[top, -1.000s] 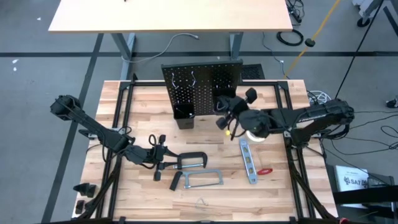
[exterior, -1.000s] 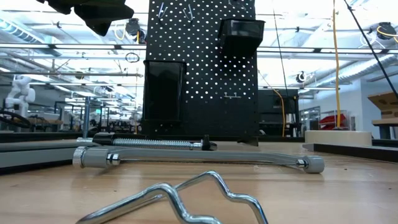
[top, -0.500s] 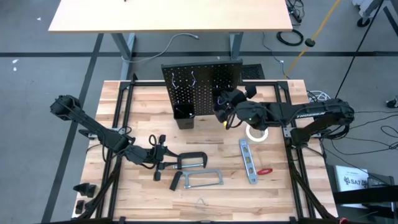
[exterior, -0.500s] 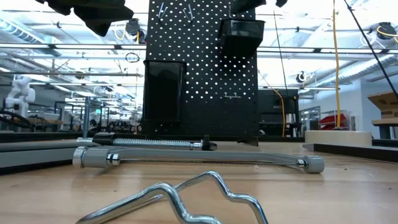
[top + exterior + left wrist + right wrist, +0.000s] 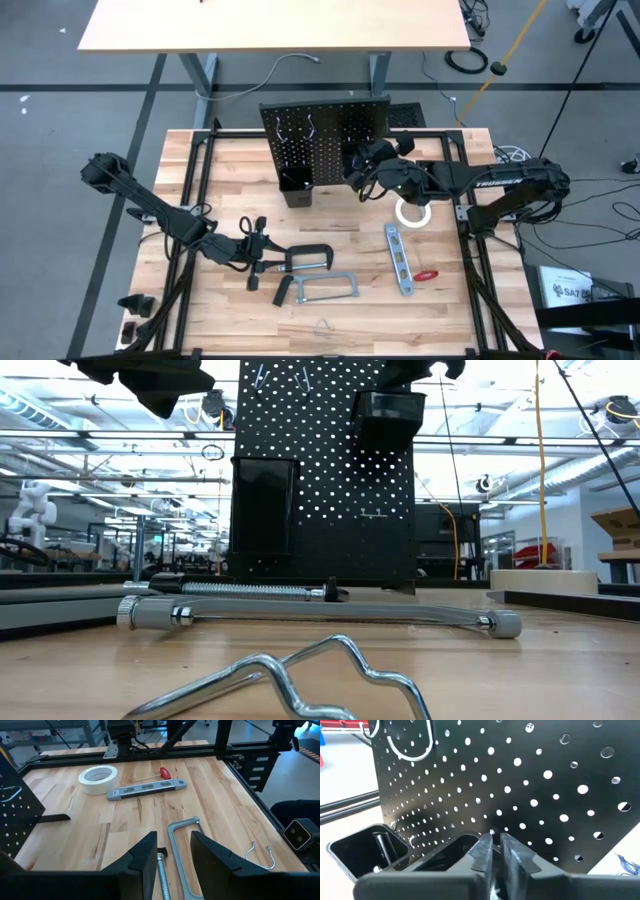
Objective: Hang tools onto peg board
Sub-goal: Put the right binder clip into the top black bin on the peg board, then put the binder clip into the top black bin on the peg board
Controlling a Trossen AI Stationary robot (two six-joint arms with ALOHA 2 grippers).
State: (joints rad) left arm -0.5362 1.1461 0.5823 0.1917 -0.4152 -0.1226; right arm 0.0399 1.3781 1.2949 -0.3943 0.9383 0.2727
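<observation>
Tan butcher-block tabletop (image 5: 330, 215) holds scattered tools; left jaws apart over C-clamp (image 5: 182, 851), right jaws together at peg board (image 5: 322, 135).

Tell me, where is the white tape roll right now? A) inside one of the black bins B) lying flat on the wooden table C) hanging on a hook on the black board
B: the white tape roll lies flat on the table, next to the grey level, apart from the peg board.

Peg board (image 5: 325, 140) at the table's (image 5: 450, 300) back edge, tools in front
C-clamp (image 5: 305, 259) behind hacksaw (image 5: 325, 289); level (image 5: 399, 259) and tape roll (image 5: 412, 212) to their right
</observation>
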